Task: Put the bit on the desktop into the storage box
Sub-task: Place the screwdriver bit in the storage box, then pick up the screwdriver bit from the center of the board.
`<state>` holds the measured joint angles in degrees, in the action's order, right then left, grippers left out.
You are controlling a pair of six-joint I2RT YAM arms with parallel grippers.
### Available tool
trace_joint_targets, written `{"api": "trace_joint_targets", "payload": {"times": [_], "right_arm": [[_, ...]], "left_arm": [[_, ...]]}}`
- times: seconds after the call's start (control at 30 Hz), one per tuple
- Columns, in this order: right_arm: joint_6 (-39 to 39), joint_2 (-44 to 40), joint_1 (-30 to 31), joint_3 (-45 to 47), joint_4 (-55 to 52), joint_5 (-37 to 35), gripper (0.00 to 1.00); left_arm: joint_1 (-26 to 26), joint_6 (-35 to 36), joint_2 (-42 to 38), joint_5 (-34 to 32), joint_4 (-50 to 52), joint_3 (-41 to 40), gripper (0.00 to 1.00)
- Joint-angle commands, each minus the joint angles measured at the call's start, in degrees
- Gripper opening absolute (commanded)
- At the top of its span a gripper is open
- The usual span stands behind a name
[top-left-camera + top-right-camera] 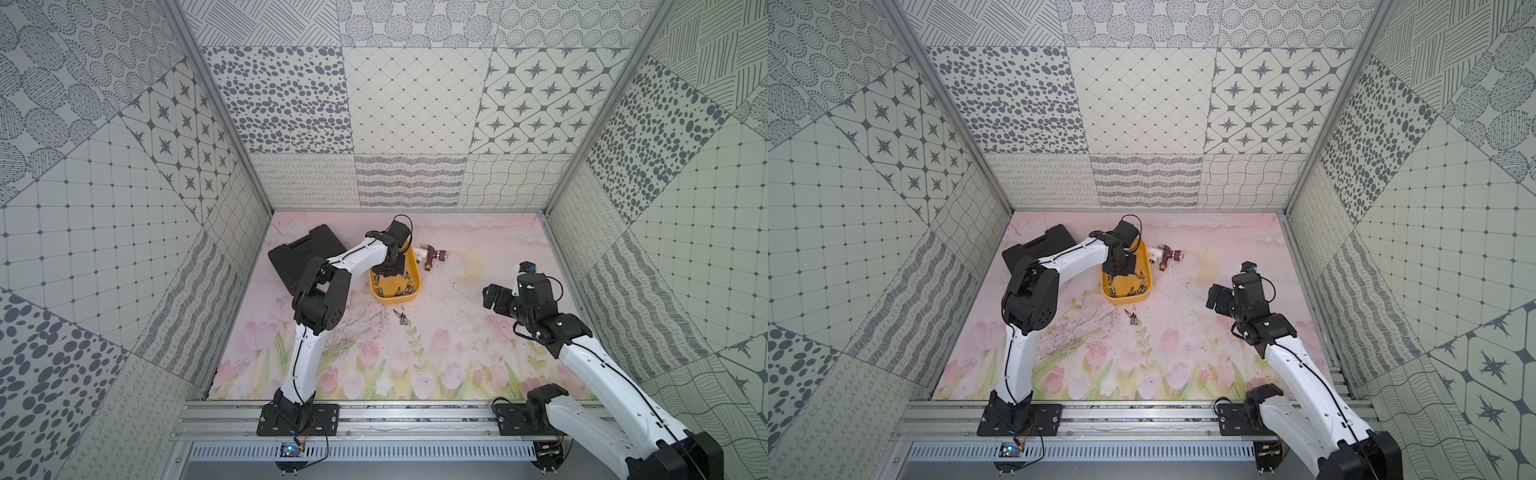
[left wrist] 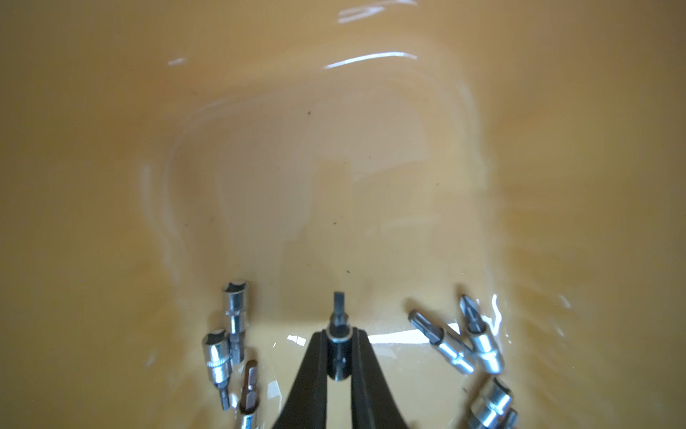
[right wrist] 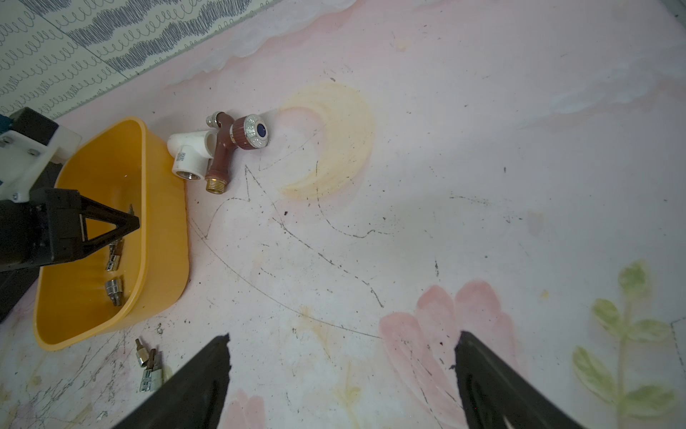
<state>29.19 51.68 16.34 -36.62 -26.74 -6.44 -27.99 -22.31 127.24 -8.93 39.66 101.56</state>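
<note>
Between the narrowly closed jaws of the left pincer [image 2: 338, 333] sits a dark bit [image 2: 337, 315], nipped at its thicker base with the tip poking out ahead. All around it in the left wrist view is the yellow inside of the storage box [image 2: 334, 148], so the pincer hangs low within the tub. I cannot tell whether the bit touches the floor. Other bits and small sockets [image 2: 234, 315] lie on that floor to either side.

I judge the step in hand to be the drop: the bit is inside the box but not yet let go. The next move calls for parting the jaws just enough to free it. A straight lift out should follow, so the fingers neither snag the wall nor stir the stored pieces. A few loose bits [image 1: 402, 319] lie on the worktop [image 1: 415, 357] just beside the box's near wall, at the centre of the frame in both top views.

The left arm [image 1: 309, 301] rises from the rail at lower left and folds sharply at the elbow. Its forearm runs toward upper centre, with the wrist tipped down into the box. The right pincer [image 3: 343, 336] hovers wide and empty over bare worktop at centre right, well apart from the box. A tap [image 1: 434, 254] lies just beside the box's far corner.
</note>
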Motion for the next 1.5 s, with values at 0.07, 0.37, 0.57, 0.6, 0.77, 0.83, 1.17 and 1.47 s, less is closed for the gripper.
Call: {"api": "trace_joint_targets", "payload": {"times": [0.07,0.37,0.57,0.6,0.77,0.83,1.17,1.47], "right_arm": [[0.07,-0.44,-0.34,-0.73,1.64,0.43,0.97],[0.17,-0.93,-0.34,-0.81,1.68,1.16,0.97],[-0.33,-0.93,-0.34,-1.21,1.56,3.53,0.97],[-0.6,-0.86,-0.39,-1.38,1.52,4.16,0.97],[-0.46,-0.74,-0.34,-2.06,1.16,6.4,0.97],[-0.24,-0.68,-0.34,-2.26,1.17,7.54,0.97],[2.66,2.91,0.25,-3.43,2.1,13.36,0.97],[3.07,7.99,6.34,-5.61,3.29,12.12,0.94]], "left_arm": [[0.3,1.47,-0.72,0.49,1.93,0.75,0.09],[0.3,1.4,-3.59,0.4,1.87,-0.4,0.38],[0.3,1.13,-7.96,0.54,1.27,-3.09,0.57],[0.31,0.98,-9.08,0.64,0.86,-3.92,0.59],[0.3,-0.32,-16.34,0.52,-2.21,-9.7,0.71],[0.34,-0.74,-19.6,0.32,-3.16,-12.08,0.75],[0.29,-2.41,-38.06,0.35,-10.72,-26.01,0.91],[0.56,-5.99,-53.28,-7.0,-15.22,-37.67,0.99]]}}
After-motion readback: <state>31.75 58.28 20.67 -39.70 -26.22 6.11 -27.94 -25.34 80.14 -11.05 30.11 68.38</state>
